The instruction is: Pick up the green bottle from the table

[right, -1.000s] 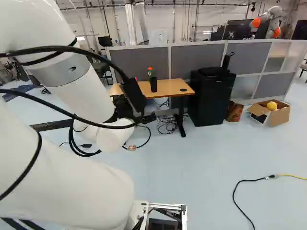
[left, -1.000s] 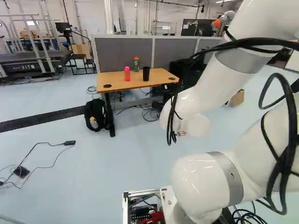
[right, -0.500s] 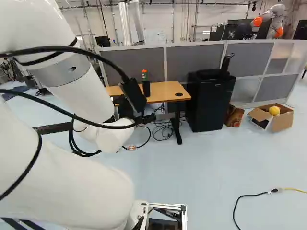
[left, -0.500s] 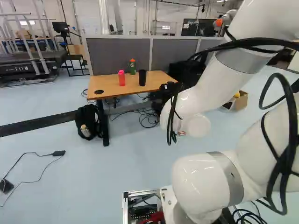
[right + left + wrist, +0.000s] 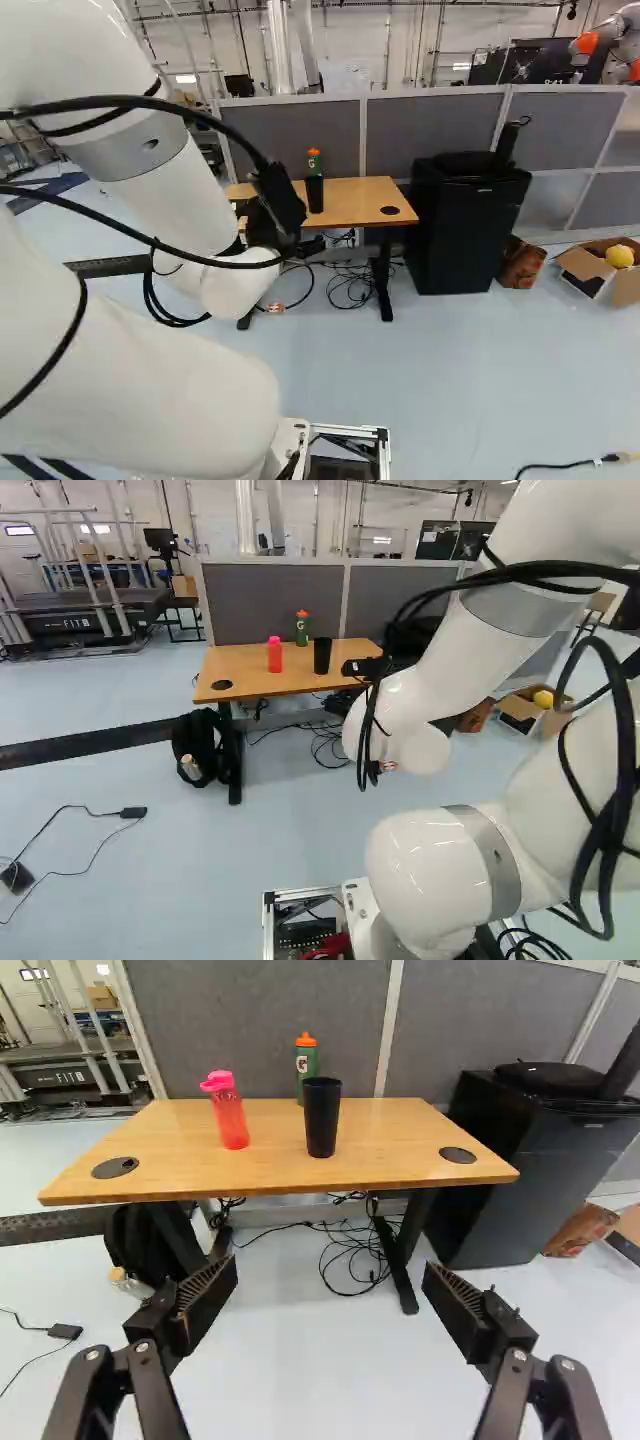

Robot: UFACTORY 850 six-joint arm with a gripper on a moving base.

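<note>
The green bottle (image 5: 307,1061) stands upright on the far side of the counter (image 5: 400,1145), ahead of the gripper (image 5: 330,1274) and well apart from it; the gripper is spread wide, holding nothing. A black cup (image 5: 322,1120), nearer, partly hides the bottle's lower body, so the approach probably needs to clear it.

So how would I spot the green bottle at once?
Find the wooden-topped table before the grey partition. Near its far edge, behind the black cup, stands the green bottle. Its orange cap sets it apart from the all-pink bottle.
</note>
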